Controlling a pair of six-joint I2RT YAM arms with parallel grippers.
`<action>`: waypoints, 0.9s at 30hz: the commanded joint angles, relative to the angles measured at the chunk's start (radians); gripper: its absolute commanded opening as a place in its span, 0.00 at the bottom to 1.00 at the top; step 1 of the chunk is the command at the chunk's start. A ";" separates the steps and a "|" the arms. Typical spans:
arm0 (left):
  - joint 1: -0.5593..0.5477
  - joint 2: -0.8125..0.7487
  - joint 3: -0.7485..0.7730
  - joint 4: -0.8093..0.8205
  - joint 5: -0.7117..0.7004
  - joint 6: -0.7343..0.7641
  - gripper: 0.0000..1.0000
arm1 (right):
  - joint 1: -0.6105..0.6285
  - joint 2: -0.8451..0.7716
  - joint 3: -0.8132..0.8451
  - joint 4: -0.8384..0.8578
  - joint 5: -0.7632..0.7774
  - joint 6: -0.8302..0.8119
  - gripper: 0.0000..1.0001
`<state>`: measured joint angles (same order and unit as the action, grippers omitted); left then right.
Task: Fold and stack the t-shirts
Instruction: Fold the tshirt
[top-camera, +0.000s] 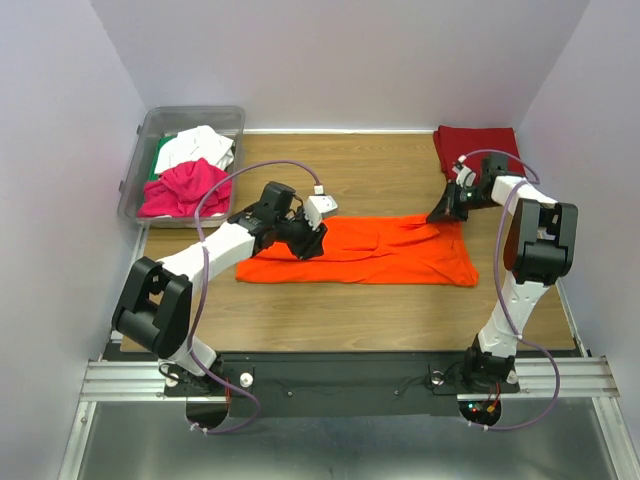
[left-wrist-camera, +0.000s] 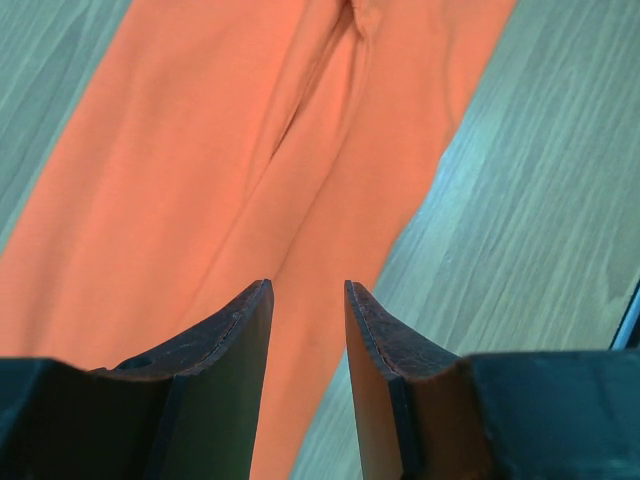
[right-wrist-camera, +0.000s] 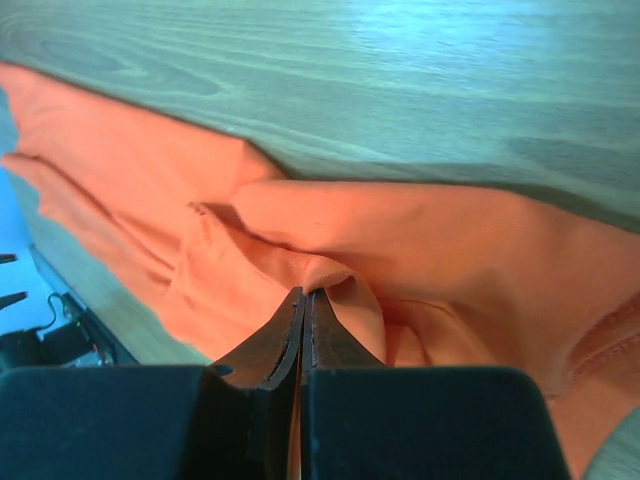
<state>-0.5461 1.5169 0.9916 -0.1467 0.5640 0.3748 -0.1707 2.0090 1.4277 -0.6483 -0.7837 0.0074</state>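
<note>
Right wrist: the orange t-shirt (right-wrist-camera: 450, 240) is pinched by the closed right gripper (right-wrist-camera: 303, 295), left gripper (left-wrist-camera: 308, 288) parted and empty; even tension is advised.

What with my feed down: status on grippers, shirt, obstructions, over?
Left gripper open above the orange t-shirt. Right gripper shut on a fold at its edge. Apart, back right, the dark red t-shirt; nothing in the way.

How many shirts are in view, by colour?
orange shirt: 1
dark red shirt: 1
magenta shirt: 1, in the bin
white shirt: 1, in the bin
green shirt: 1, in the bin, mostly hidden
Total: 5
</note>
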 joint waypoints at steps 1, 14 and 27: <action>0.020 -0.049 -0.010 -0.008 -0.022 0.018 0.46 | -0.004 -0.023 -0.027 0.072 0.058 0.040 0.01; 0.130 -0.041 0.012 -0.122 -0.036 0.053 0.51 | -0.004 -0.142 -0.003 -0.014 0.121 0.002 0.58; 0.239 0.009 -0.010 -0.206 -0.134 0.174 0.49 | -0.003 -0.260 -0.039 -0.326 0.264 -0.300 0.34</action>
<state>-0.3069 1.5139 0.9874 -0.3492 0.4770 0.5037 -0.1707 1.7370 1.4616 -0.8539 -0.6044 -0.1967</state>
